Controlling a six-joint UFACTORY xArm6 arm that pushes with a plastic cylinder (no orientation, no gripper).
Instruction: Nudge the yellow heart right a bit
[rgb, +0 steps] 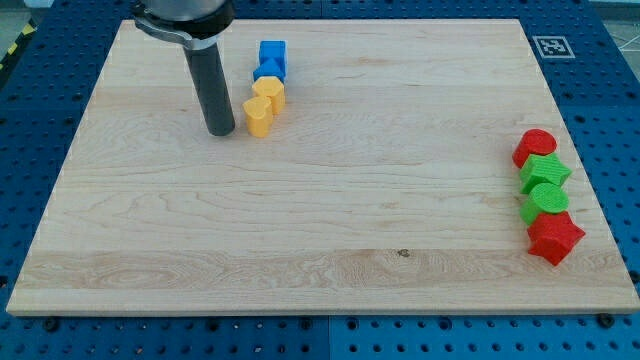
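Two yellow blocks stand touching in the upper left part of the wooden board (320, 230). The lower one looks like the heart. The upper one is a blunt many-sided shape. My tip (220, 132) rests on the board just left of the lower yellow block, with a small gap between them. It stands to the left of the yellow heart. Two blue blocks (271, 58) sit directly above the upper yellow block, touching it, and form one short slanted row with the yellow blocks.
Near the view's right edge stands a column of four touching blocks: a red cylinder (536, 146), a green star (544, 172), a green cylinder (546, 198) and a red star (554, 238). A black and white marker (551, 46) sits at the top right corner.
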